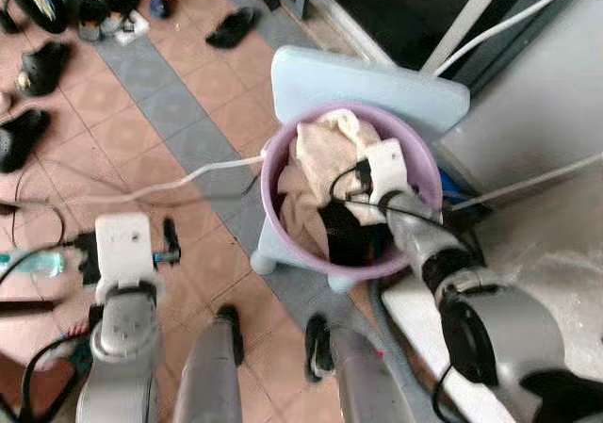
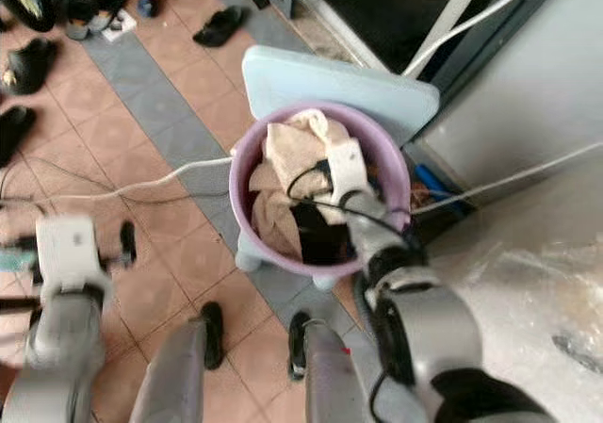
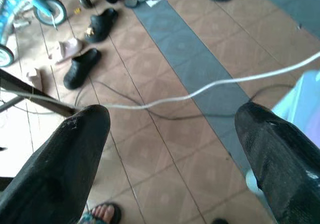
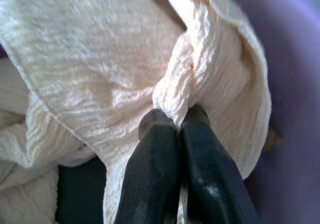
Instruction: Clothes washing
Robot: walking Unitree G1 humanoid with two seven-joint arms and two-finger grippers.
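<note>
A cream cloth (image 4: 100, 69), crinkled in weave and limp, is shown bunched inside a lilac bucket (image 1: 275, 164) that stands on a pale blue stool (image 1: 377, 84) on the tiled floor (image 1: 170, 112), to the right of centre in the head views. The right gripper (image 4: 179, 115) is reached down into the bucket, and its two black fingers are pressed together on a raised fold of the cloth, pinched near the bucket's right wall. The fabric is judged to be soft and light, without stiffness; it may be expected to stretch out and trail when lifted, and to drag the layers beneath it. A gathered ridge such as the one now held is judged the best place for a hold, since a flat layer would slip between the fingers. A dark garment (image 1: 344, 230) is seen lower in the bucket, on the near side, partly under the cream cloth; whether either is wet cannot be told.

The left gripper (image 3: 172, 129) is held out over the floor to the left of the bucket, its fingers spread wide with nothing between them. A white cable (image 1: 151, 189) is laid across the tiles from the left towards the bucket, and dark sandals (image 1: 33, 65) are scattered at the far left.
</note>
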